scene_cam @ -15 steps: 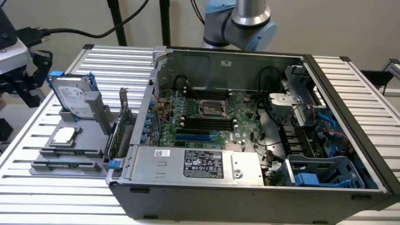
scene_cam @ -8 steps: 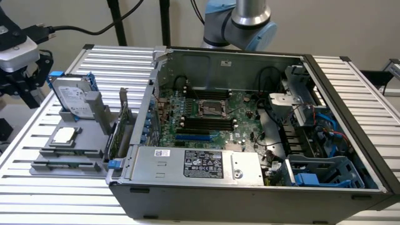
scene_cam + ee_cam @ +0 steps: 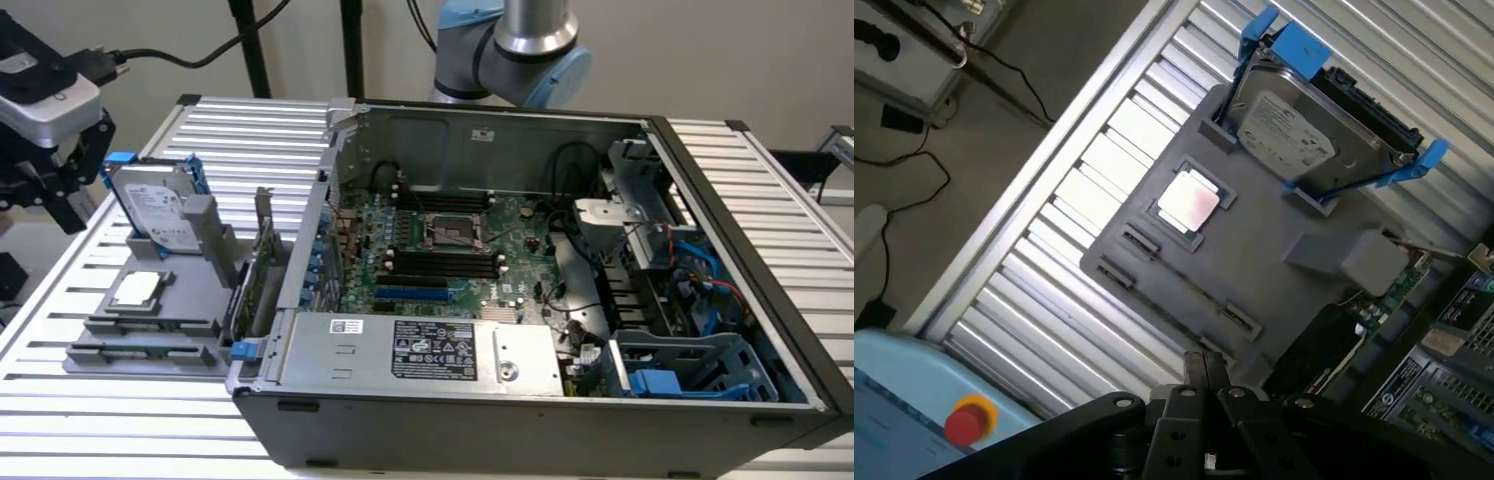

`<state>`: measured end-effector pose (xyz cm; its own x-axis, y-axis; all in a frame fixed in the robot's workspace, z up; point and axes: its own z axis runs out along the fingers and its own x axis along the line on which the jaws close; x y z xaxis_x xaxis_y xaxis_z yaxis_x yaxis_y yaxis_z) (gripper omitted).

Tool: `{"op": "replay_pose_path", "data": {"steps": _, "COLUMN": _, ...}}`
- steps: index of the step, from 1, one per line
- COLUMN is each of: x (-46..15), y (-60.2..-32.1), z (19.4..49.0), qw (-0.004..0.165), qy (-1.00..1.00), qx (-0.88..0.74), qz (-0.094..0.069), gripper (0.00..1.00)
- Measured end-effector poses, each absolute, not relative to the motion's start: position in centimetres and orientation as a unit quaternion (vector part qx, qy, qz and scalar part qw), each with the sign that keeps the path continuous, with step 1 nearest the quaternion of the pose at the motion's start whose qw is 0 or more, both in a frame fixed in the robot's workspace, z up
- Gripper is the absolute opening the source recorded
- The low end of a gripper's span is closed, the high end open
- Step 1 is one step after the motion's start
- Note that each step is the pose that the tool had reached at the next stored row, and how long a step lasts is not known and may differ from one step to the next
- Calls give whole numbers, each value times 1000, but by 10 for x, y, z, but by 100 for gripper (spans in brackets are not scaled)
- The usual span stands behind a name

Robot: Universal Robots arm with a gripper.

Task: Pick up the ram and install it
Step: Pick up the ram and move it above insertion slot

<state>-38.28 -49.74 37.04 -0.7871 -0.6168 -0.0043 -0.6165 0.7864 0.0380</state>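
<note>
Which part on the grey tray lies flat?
The square silver processor; the hard drive and the green card both stand on edge.

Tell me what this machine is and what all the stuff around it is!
It is a robot arm with a gripper, two pinching fingers, pressed shut here. One picture comes from a camera off to the side; the other from a camera on the arm's wrist, looking past the fingers. On the slatted table sits an open computer case with a green motherboard inside. Beside it, on the exterior view's left, a gray tray holds a hard drive in blue clips, a square silver processor chip and a green expansion card. The gripper hovers above that tray; it pinches nothing.
</note>
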Motion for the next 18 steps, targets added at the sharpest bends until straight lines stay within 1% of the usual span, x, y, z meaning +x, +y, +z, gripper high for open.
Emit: {"op": "replay_pose_path", "data": {"steps": 18, "x": -383, "y": -497, "z": 365, "qw": 7, "qy": -879, "qx": 476, "qz": -18, "gripper": 11}}
